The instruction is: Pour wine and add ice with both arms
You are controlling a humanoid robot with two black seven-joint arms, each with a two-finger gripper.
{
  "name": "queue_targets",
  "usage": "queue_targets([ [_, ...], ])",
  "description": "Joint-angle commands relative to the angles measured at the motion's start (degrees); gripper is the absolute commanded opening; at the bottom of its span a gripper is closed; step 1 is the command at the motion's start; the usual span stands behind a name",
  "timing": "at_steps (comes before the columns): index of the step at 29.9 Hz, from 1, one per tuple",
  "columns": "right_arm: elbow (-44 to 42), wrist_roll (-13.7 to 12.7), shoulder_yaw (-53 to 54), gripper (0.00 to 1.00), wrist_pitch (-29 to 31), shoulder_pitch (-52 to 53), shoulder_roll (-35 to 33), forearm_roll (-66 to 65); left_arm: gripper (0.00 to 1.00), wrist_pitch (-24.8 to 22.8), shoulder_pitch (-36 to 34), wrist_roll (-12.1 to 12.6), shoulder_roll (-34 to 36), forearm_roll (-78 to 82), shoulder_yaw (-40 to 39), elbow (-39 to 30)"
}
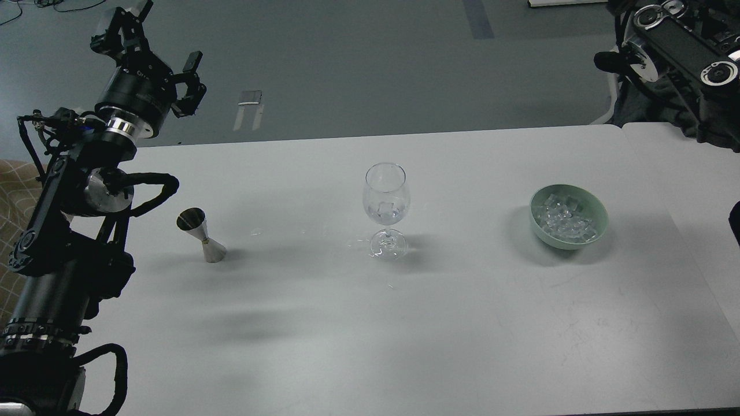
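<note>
A clear stemmed wine glass (386, 208) stands upright at the table's middle. It holds ice cubes (386, 206) and a little clear wine at the bottom of its bowl. A green bowl (569, 216) with several ice cubes (563, 222) sits to the right. A steel jigger (202, 236) stands upright to the left. My left gripper (155, 43) is open and empty, raised high at the far left, well above and behind the jigger. Only part of my right arm (676, 40) shows at the top right corner; its gripper is out of view.
The white table (370, 323) has a seam near its right edge. A brown checked cloth (11, 173) lies at the far left edge. The grey floor lies beyond the table's far edge.
</note>
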Motion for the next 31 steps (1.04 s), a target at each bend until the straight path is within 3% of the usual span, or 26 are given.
queue_targets([
  [1,-4.1,0.0,5.8,0.99,0.4,-2.5,4.0,5.7,0.98,-0.1,-3.9,-0.1,-1.2,0.4,0.7,5.6],
  [8,-10.1,-0.3,16.5,0.99,4.6,-5.1,11.0,16.1,0.98,0.1,-12.4,-1.2,-4.1,0.4,9.7,16.2],
  [12,-11.6,-0.2,20.4,0.99,8.0,-7.3,12.3,19.4,0.98,-0.3,-16.0,-4.4,-7.7,-0.5,10.5,20.6],
  [17,-12.9,0.2,22.2,1.0,12.5,-9.5,13.7,22.6,0.98,-3.0,-15.5,-8.2,-9.6,-1.8,10.2,21.0],
  [21,-14.3,1.1,23.8,1.0,16.3,-10.2,14.1,23.4,0.98,-5.5,-15.5,-8.4,-10.2,-3.1,10.3,22.6],
  [31,-13.7,1.4,23.7,1.0,17.4,-10.8,14.0,23.4,0.98,-3.5,-15.5,-8.7,-9.7,-3.3,10.4,22.6],
])
